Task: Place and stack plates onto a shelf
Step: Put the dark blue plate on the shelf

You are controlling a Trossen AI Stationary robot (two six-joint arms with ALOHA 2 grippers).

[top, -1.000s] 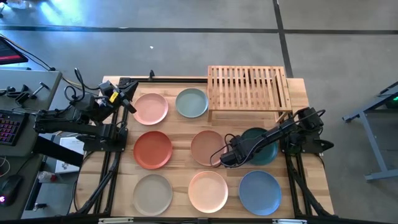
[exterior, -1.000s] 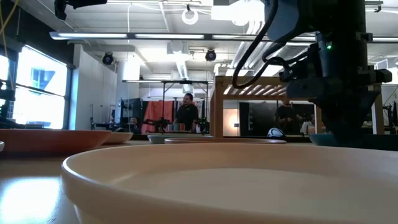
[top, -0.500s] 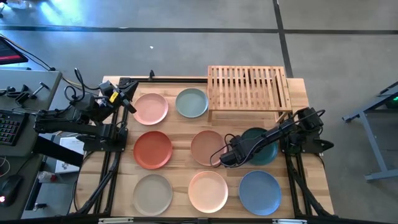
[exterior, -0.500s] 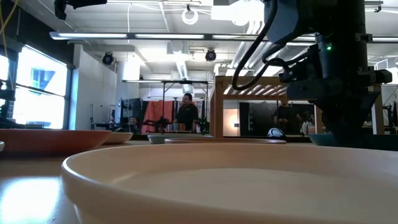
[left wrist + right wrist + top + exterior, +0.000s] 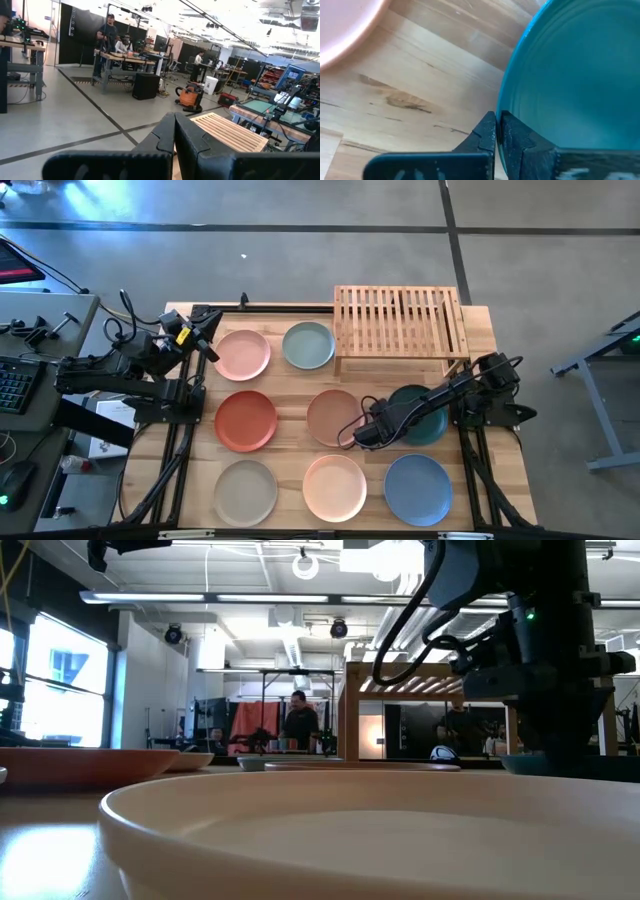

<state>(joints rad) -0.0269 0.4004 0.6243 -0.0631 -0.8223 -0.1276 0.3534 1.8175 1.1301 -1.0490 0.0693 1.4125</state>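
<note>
My right tool [image 5: 372, 427] is down at the left rim of the teal plate [image 5: 420, 415], and my wrist view shows its fingers [image 5: 492, 131] pressed together right at that rim [image 5: 512, 95]; I judge they are clamped on the plate's edge, though the rim itself is hard to make out between them. So the step in hand is the pick-up of the first plate: the shelf [image 5: 400, 320] at the far right of the worktop [image 5: 290, 385] carries nothing yet, and the other seven plates lie flat in their rows. The teal one sits just near of the shelf, with the tan plate [image 5: 332, 417] close on its left and the blue plate [image 5: 418, 488] nearer. My left tool [image 5: 174, 135] is pinched shut, holding nothing, parked off the far left corner beside the pink plate [image 5: 243, 354]. Next I would need to lift the rim without letting the plate pivot or slip, clear the tan plate, then carry it far and set it level on the slats.
</note>
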